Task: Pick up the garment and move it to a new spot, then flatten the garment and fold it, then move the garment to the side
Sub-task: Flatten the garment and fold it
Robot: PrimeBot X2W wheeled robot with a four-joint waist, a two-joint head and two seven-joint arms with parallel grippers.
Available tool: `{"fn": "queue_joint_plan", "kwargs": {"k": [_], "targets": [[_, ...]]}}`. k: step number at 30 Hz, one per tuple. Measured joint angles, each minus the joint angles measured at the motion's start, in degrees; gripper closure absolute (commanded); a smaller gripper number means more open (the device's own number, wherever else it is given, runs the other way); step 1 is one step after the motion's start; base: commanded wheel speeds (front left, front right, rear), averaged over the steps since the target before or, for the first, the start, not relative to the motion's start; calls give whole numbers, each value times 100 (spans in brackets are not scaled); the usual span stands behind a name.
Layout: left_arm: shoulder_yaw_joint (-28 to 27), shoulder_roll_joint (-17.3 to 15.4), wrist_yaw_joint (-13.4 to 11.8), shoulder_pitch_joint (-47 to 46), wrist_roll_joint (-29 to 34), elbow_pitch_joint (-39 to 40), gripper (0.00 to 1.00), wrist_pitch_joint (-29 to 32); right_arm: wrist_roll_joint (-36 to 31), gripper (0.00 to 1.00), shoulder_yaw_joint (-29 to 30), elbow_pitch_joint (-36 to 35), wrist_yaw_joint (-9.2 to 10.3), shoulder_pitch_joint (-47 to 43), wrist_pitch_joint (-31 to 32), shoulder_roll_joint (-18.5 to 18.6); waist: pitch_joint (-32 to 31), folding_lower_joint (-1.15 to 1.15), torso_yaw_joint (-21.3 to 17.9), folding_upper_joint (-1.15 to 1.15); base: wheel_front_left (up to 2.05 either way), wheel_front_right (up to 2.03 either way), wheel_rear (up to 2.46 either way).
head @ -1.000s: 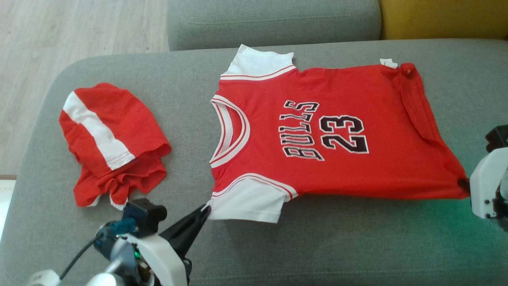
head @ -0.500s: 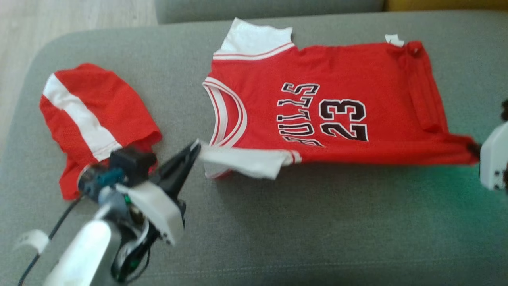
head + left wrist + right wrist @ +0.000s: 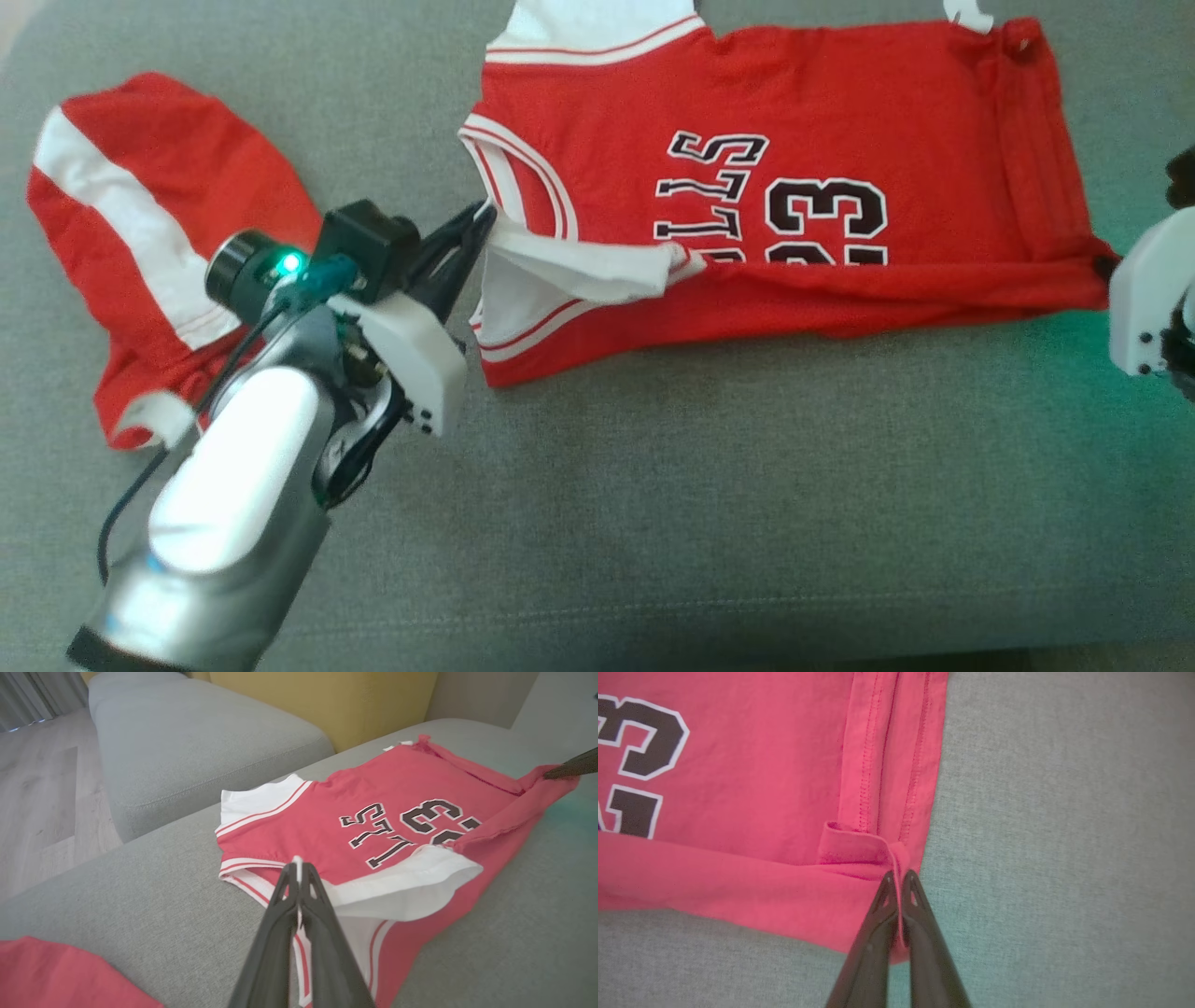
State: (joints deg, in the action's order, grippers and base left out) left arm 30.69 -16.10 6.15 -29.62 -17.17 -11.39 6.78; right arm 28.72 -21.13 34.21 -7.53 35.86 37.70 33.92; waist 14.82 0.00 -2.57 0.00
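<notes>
Left end effector: closed, pinched on the white sleeve hem of the red short-sleeved jersey with white sleeves and black "BULLS 23" lettering. Right end effector: closed as well, clamped on the red bottom-hem corner of the same jersey.

Between the two end effectors: near edge of the jersey raised off the grey fabric sofa cushion and turned over toward the lettering, hiding the lower part of the digits. Rest of the jersey spread flat beyond both sets of fingertips, far sleeve and far hem corner down on the cushion.

On the near side of both end effectors: broad bare band of cushion reaching to the front seam. To the right of the right end effector: bare cushion alongside the stitched hem of the jersey.

To the left of the left end effector, close by its wrist: crumpled red mesh shorts with a white stripe, partly under the arm.

Ahead of the left end effector, past the jersey: far rim of the cushion, then a second grey cushion, a yellow cushion and pale wooden floor.
</notes>
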Motion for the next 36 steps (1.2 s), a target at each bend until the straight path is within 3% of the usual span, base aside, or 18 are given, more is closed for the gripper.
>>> {"fn": "queue_joint_plan", "kwargs": {"k": [11,12,13,14,15,16,21,26,32,36], "targets": [[210,321,8,-945,398,-1439,100,-665,-168,100,-167,566,0,600,-378,-297,445,0,-53,0,0,0,0],[215,359,-3,-1025,402,-1560,100,-716,-202,96,-166,622,0,653,-476,-305,470,0,-60,0,0,0,0],[234,397,-11,-1104,434,-1686,100,-779,-253,6,-154,693,0,718,-624,-320,493,0,-67,0,0,0,0],[254,435,-30,-1167,472,-1797,100,-850,-285,0,-109,757,0,775,-765,-348,511,0,-74,0,0,0,0],[256,471,-83,-1218,509,-1904,70,-943,-292,0,-66,824,0,839,-898,-393,523,0,-82,0,0,0,0],[256,508,-138,-1265,533,-2009,0,-1047,-292,0,-23,886,0,891,-1037,-448,528,0,-92,0,0,0,0],[122,720,-458,-1346,511,-2390,0,-1553,-258,0,86,1053,0,968,-1908,-637,456,0,-127,0,0,0,0],[-347,976,-772,-1305,73,-2359,0,-1985,-192,0,249,964,0,923,-3072,-717,251,0,-149,0,0,0,0],[-889,1182,-1062,-654,-372,-1615,0,-2108,-222,0,647,536,0,536,-4446,-967,-93,0,-184,0,0,0,0],[-1127,1290,-1184,57,-425,-870,0,-2109,-416,0,1058,153,0,9,-4962,-1166,-336,0,-203,0,0,0,0]]}}
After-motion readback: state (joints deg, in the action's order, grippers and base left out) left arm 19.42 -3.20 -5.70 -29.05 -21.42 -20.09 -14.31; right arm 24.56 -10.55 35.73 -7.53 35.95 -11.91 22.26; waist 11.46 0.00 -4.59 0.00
